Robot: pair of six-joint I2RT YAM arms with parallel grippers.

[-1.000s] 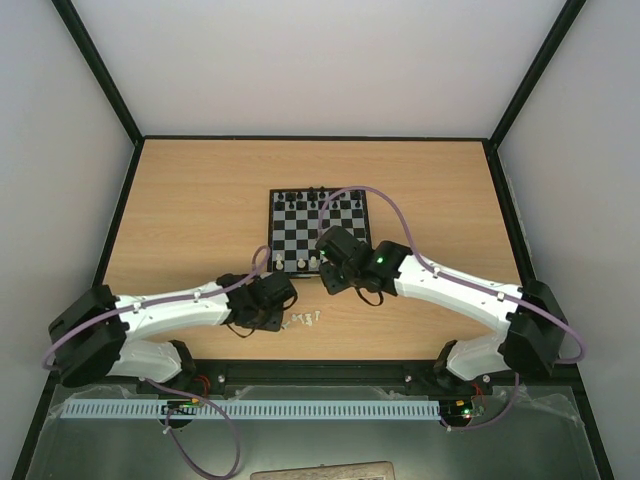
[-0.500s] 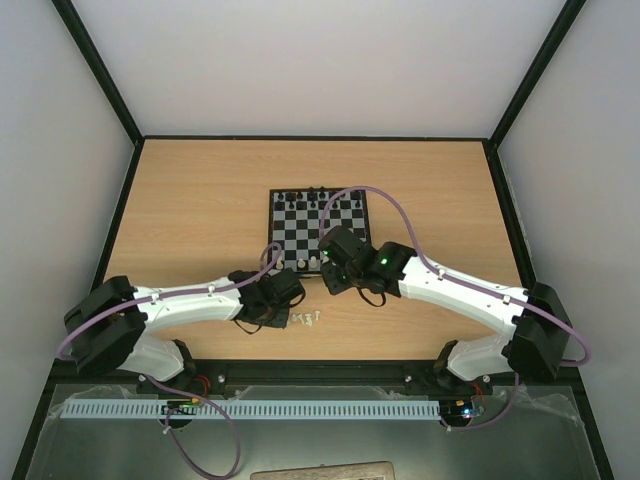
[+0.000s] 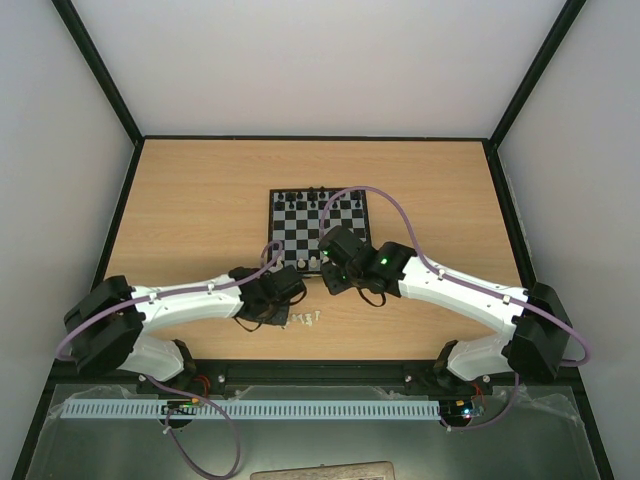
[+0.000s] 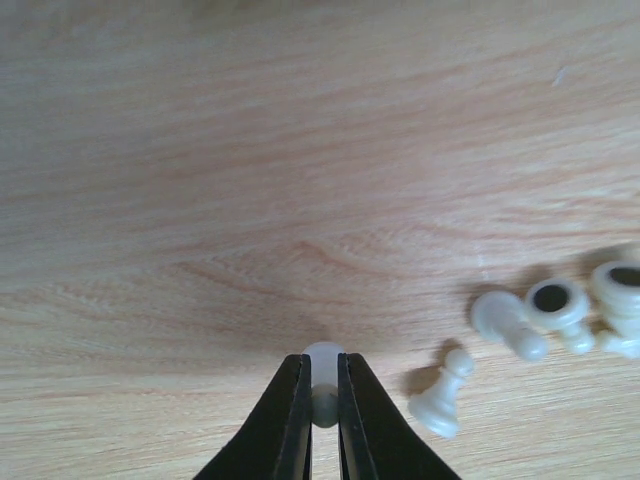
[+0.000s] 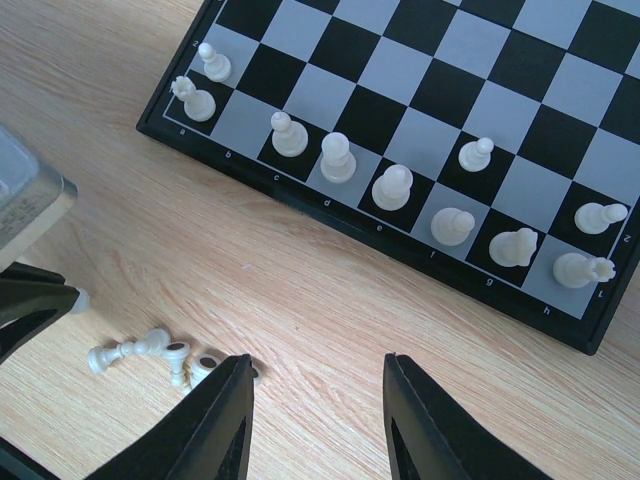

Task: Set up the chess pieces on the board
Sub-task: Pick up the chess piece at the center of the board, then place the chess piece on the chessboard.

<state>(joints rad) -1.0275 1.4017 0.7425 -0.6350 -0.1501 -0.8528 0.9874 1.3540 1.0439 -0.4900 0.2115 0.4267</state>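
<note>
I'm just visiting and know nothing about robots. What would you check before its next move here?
1. Left claw shut on a white piece: ok.
2. That piece upright in the grip: cannot tell.
3. Loose pieces lie apart from the grip: ok.
4. Right claw open, empty: ok.
5. Board has free squares in its near rows: ok.

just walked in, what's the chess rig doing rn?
The left gripper is shut on one tiny white plastic chess piece down at the wooden table, beside a few loose white pieces. The right gripper hovers open and empty near the edge of the small black-and-grey checkered chessboard. Several placed white pieces stand on its near rows and tiny black pieces on the far rows.
</note>
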